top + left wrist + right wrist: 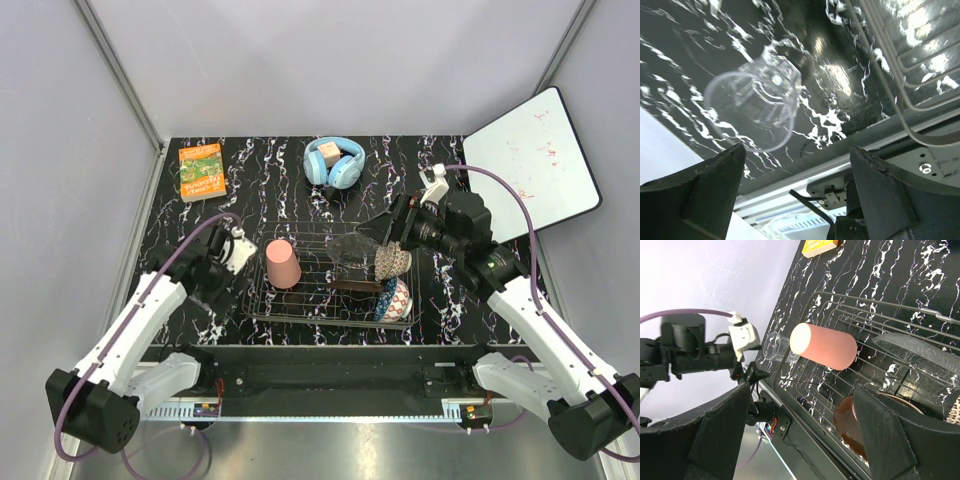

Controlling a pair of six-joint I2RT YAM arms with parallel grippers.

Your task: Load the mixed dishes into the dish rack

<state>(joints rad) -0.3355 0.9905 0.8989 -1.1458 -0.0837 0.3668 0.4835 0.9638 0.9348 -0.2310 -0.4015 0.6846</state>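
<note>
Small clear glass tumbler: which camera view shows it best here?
The left wrist view: the tumbler fills the upper frame, rim and walls sharp against the dark table, outside the dish rack. The right wrist view shows the tumbler small and faint beside the salmon-pink cup. In the top view I cannot make it out.

Salmon-pink cup (283, 264) inside the dish rack (320, 300)

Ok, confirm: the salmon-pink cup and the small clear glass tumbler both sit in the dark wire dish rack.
No: the small clear glass tumbler sits on the black marbled table outside the dark wire dish rack, per the left wrist view. The rest holds.
</note>
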